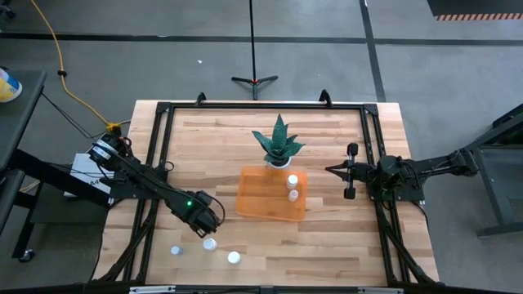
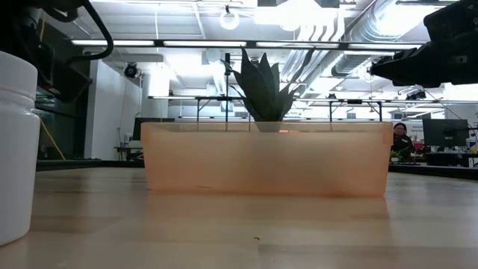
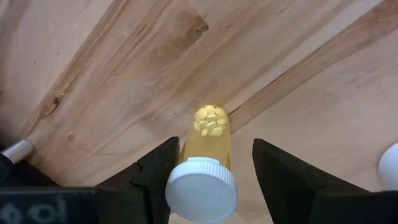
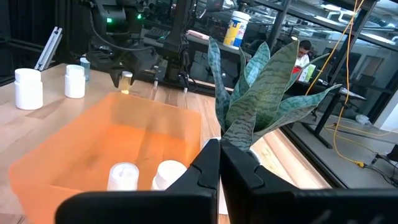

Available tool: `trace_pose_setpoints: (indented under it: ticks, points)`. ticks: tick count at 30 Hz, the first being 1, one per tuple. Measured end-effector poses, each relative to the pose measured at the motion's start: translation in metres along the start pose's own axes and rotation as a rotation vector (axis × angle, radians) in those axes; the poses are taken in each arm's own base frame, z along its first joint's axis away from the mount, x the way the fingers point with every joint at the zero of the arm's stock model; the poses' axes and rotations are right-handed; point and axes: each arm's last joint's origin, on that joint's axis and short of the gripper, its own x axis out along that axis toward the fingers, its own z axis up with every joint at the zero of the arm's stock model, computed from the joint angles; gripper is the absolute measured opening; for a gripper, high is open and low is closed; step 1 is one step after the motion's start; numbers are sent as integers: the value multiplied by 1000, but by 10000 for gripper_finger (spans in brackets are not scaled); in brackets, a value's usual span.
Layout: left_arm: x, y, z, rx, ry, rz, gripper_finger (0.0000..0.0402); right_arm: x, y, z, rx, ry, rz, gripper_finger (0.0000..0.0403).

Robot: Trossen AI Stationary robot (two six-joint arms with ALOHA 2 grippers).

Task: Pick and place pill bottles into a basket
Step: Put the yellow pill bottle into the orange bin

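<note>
Above wooden table [image 3: 112, 74], left gripper [image 3: 211, 171] fingers part open around amber pill bottle [image 3: 210, 140], long axis along fingers, white cap wristward.

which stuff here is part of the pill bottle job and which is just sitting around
Job: amber pill bottle between the left gripper fingers; white bottles on the table; two bottles inside the orange basket.
Bystanders: potted plant; idle right gripper, beside the basket.

Grey concrete floor [image 1: 425, 73] lies all round the wooden table [image 1: 212, 139], crossed by dark lines. A yellow cable [image 1: 61, 57] snakes over it and a black stand [image 1: 254, 79] rises behind. Overhead run bright lamps [image 2: 229, 18] and silver ducts [image 2: 358, 33]; desks with monitors [image 2: 444, 133] stand beyond.
</note>
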Motion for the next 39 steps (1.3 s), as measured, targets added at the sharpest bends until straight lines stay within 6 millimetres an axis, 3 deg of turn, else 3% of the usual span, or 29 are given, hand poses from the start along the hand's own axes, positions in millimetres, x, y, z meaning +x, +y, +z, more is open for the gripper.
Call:
trace_pose_setpoints:
  ticks: [9, 22, 25, 32, 39]
  points:
    - [0, 0, -1, 8, 19, -6, 231, 0, 0, 0, 0, 0, -1, 1]
    - [0, 0, 0, 62, 11, -3, 134, 0, 0, 0, 0, 0, 0, 2]
    - [0, 0, 0, 80, 2, -1, 133, 0, 0, 0, 0, 0, 0, 2]
    - [0, 0, 1, 111, -21, 5, 172, 0, 0, 0, 0, 0, 0, 1]
    - [-10, -3, 1, 182, -36, 9, 139, 0, 0, 0, 0, 0, 0, 6]
